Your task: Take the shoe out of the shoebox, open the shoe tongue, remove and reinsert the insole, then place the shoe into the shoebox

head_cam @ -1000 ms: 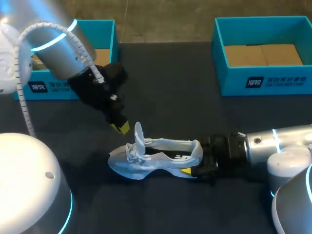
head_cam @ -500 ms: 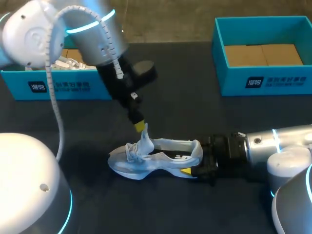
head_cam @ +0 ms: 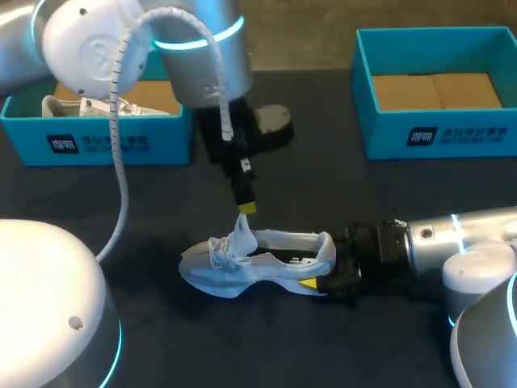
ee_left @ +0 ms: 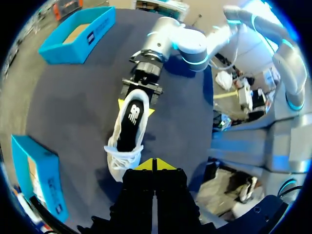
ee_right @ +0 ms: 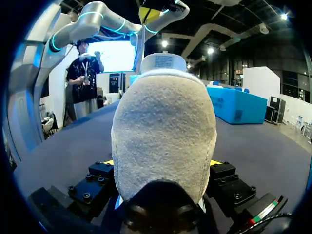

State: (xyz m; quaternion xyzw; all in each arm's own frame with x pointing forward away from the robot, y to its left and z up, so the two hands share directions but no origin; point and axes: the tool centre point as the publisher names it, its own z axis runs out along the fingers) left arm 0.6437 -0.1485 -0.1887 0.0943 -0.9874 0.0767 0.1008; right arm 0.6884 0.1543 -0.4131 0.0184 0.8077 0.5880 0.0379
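Table: a dark surface (head_cam: 323, 186) carrying both boxes and the shoe.
Left arm: entered from the left (head_cam: 194, 48) and reached past the left box, its wrist pointing down over the shoe's laced end.
Right arm: lay low along the table (head_cam: 460, 242), coming in from the right toward the heel.
Left shoebox: blue and open (head_cam: 97, 141), at the far left of the table, with a second white shoe (head_cam: 105, 105) inside.
Right shoebox: blue and open (head_cam: 436, 133), at the far right, its cardboard floor showing.
Shoe: white (head_cam: 258, 263), on the table between the two boxes and well apart from both, sole down, heel toward the right arm.
Right gripper: (ee_left: 136, 107) clamped on the heel, one yellow tip on each side.
Left gripper: (head_cam: 246, 208) yellow tips pressed together at the tongue's upper edge; whether fabric lay between them could not be confirmed.
Tongue: (head_cam: 242, 230) stood raised above the laces.
Insole: dark (ee_left: 130, 126), seated inside the shoe.
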